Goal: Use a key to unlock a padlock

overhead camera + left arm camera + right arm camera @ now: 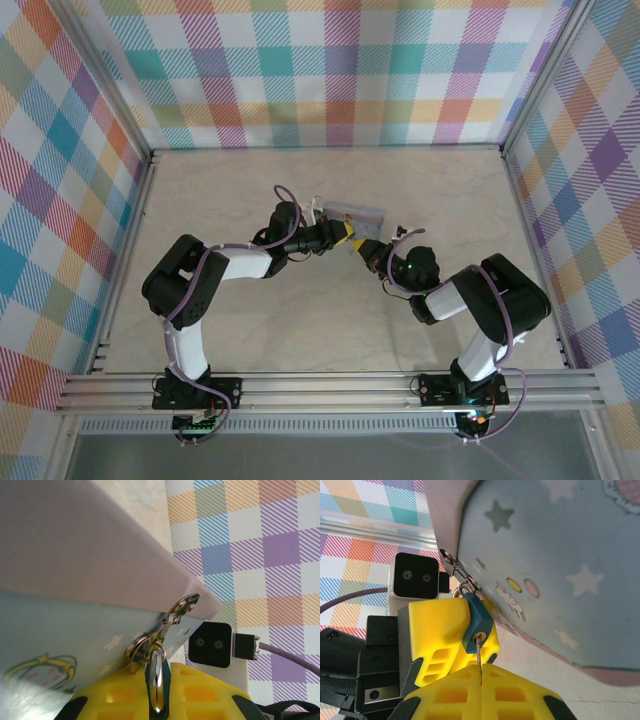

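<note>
and here both arms meet over the far half of the tabletop [300, 330], about midway between its side edges, right at the pale blue tin [560, 555]. the padlock [477, 620] hangs from the tin's hasp [455, 565] near the middle of its long side, and the left gripper [157, 695] pinches its dark-blue body between the yellow fingers, steadying it. the right gripper [480, 672] comes in from the right, fingers pressed together on the key [479, 652], a thin sliver whose tip sits in the keyhole on the lock's end. how deep it sits i can't tell. so this looks like the insertion step, just short of the turn. next, i'd say, the right wrist needs a clean roll about the key's own line while the left holds the body firm; any sideways pull could bend or slip that sliver.
</note>
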### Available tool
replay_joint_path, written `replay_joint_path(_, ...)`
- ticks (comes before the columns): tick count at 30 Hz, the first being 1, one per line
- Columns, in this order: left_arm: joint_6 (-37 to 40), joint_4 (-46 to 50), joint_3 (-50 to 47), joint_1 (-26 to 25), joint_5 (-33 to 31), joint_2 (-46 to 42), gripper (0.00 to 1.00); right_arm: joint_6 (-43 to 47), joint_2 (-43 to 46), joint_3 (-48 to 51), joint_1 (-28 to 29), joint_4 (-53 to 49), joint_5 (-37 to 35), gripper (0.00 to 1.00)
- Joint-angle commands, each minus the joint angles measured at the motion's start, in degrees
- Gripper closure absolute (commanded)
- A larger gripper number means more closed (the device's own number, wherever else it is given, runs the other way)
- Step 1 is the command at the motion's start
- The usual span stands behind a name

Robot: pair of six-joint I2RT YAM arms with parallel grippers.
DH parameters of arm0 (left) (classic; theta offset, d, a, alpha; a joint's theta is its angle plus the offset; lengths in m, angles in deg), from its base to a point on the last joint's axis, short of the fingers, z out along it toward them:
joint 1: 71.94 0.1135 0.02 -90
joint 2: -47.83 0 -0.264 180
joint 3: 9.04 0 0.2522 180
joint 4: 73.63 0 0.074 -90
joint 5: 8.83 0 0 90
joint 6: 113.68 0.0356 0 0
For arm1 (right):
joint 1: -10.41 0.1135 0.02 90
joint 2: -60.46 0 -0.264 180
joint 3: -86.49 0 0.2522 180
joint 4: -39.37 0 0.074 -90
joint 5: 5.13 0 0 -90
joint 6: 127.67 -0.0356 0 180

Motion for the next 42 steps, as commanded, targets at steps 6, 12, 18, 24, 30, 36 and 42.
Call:
replay_joint_path(6, -0.8, -4.2, -0.8, -1.2, 5.1, -0.1, 0.92, -2.4, -2.2, -2.7, -1.0, 4.7, 1.3, 1.00)
replay_joint_path(12, -1.2, -4.7, -0.9, -1.2, 5.5, 0.2, 0.95, -1.5, -3.7, -2.9, -1.6, 4.7, 1.3, 1.00)
replay_joint_path(18, -1.8, -6.2, -1.6, -1.2, 6.2, 0.4, 0.97, -0.9, -4.5, -3.8, -4.3, 4.7, 5.0, 1.00)
replay_joint_path(24, -2.1, -6.8, -1.7, -1.2, 6.4, 0.3, 0.99, -2.3, -5.9, -5.9, -6.6, 4.7, 10.2, 1.00)
replay_joint_path(30, -2.1, -7.0, -1.7, -1.2, 6.6, 0.3, 0.99, -3.7, -7.9, -7.7, -7.3, 4.7, 14.4, 1.00)
replay_joint_path(36, -2.2, -7.2, -1.6, -1.2, 6.9, 0.3, 1.00, -3.5, -9.2, -7.2, -8.7, 4.7, 15.2, 1.00)
replay_joint_path(42, -2.1, -6.9, -1.7, -1.2, 7.0, 0.4, 1.00, -2.9, -7.9, -6.8, -10.5, 4.7, 16.0, 1.00)
